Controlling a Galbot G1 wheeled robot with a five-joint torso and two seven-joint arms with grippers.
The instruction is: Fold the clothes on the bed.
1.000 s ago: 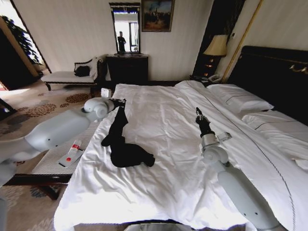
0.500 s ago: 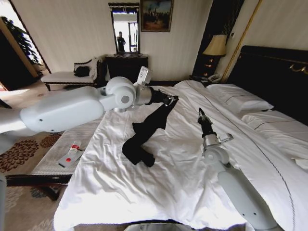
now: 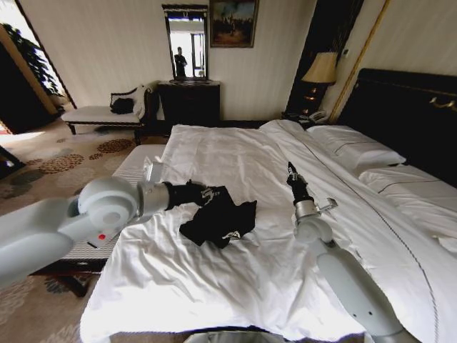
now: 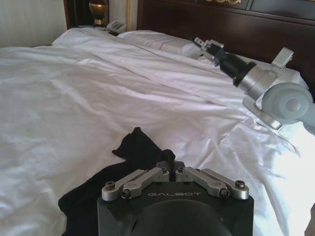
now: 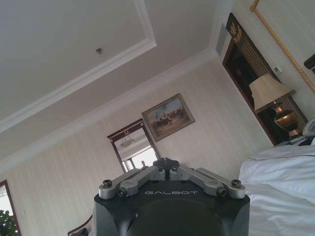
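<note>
The black T-shirt [image 3: 218, 221] lay crumpled on the white bed [image 3: 235, 279], nearer its left edge than its right and well short of the pillows. The left gripper [image 3: 207, 194] sat low at the shirt's left end, its fingers pressed together on the cloth. The right gripper [image 3: 291, 174] pointed upward above the bed's right half, its fingers closed on nothing.

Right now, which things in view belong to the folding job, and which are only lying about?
Job: black T-shirt, crumpled on the bed; left gripper shut on its edge; right gripper raised, idle.

Lying about: bench, chaise, lamp, pillows.
</note>
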